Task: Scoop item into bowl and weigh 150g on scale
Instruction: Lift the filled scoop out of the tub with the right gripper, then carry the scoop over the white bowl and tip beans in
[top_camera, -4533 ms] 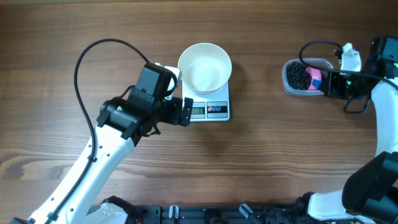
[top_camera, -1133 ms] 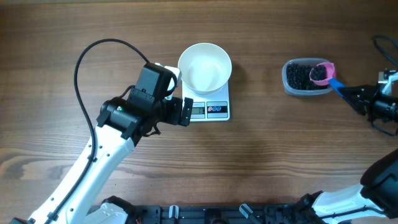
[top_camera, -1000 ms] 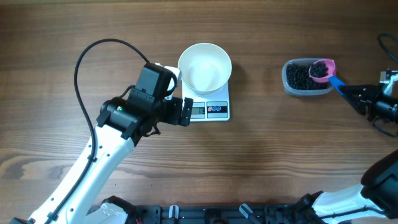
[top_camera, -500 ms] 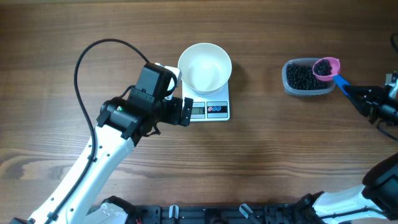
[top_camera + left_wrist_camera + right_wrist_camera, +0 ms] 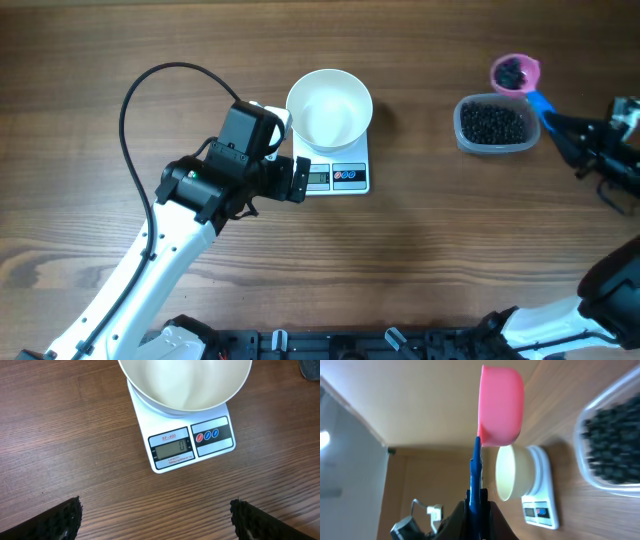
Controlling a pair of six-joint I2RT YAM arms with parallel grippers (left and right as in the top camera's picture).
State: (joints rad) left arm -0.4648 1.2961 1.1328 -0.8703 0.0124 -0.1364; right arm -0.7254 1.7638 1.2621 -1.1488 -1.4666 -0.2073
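My right hand (image 5: 480, 510) pinches the scoop (image 5: 501, 405) level so its beans (image 5: 511, 72) stay in (left hand (image 5: 157, 521) gapes, empty).

The left arm (image 5: 150, 260) reaches in from the lower left, its left gripper (image 5: 298, 180) pointing right with jaws spread wide. The right gripper (image 5: 558, 128), at the far right edge, points left, clamped on the handle of a scoop (image 5: 515, 73)

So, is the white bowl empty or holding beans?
Empty: overhead, the bowl shows a bare white inside, and the display on the scale reads zero.
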